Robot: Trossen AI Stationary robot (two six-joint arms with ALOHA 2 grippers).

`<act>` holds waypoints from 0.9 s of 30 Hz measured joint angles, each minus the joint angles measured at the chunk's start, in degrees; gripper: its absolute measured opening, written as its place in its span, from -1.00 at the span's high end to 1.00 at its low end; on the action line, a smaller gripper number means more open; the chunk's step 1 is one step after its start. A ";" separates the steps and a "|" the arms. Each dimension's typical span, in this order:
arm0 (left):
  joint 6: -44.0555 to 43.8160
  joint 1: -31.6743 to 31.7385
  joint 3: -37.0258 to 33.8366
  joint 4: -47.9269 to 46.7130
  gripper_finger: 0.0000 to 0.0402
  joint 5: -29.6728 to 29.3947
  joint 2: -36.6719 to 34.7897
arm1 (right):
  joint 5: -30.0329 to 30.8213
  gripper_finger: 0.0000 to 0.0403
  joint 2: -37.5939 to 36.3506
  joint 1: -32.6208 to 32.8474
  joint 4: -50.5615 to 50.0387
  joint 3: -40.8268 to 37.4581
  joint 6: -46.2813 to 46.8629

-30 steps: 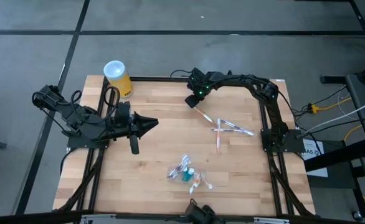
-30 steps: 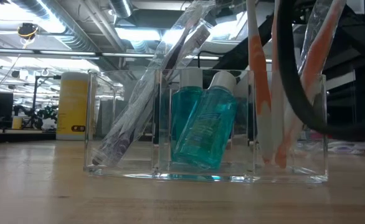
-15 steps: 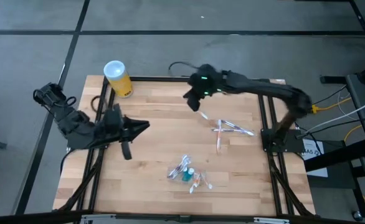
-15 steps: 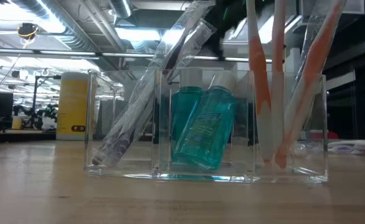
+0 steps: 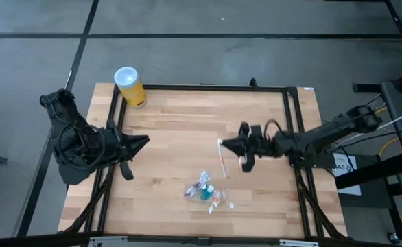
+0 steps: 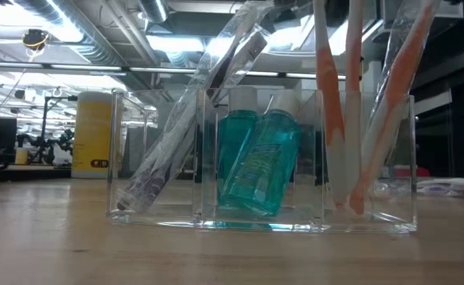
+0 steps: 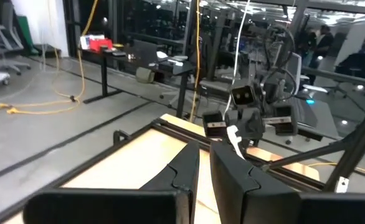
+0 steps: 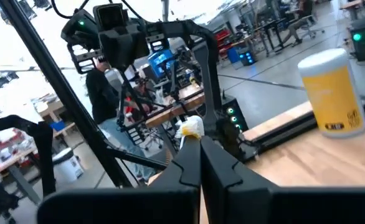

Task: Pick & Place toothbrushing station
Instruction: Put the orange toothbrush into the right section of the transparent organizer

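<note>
**Holder partly filled; one more toothbrush held above the table**

Seen from above, the right gripper hangs over the middle of the wooden table, its fingers clamped on a slim white toothbrush that dangles from them. The clear plastic holder stands near the front edge. It already contains a wrapped toothbrush, teal tubes and orange-ended toothbrushes. The left gripper waits over the table's left side, fingers nearly together and empty. The held brush likely still needs placing.
</note>
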 joint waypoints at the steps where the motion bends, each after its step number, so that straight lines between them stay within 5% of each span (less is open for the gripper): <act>1: -1.27 0.00 0.00 -0.77 0.83 0.57 0.00 | 2.10 1.00 0.76 1.55 1.85 -1.00 0.20; 6: -3.61 0.24 0.00 -0.96 0.83 2.20 0.29 | 6.00 1.00 7.26 5.37 8.91 -3.86 1.04; 18: -7.73 0.50 0.00 2.07 0.83 5.67 3.52 | 1.89 1.00 25.10 6.69 18.65 -4.64 7.00; 27: -7.86 0.50 0.00 5.29 0.84 7.35 6.18 | 0.94 0.96 26.24 9.76 18.60 -7.40 14.22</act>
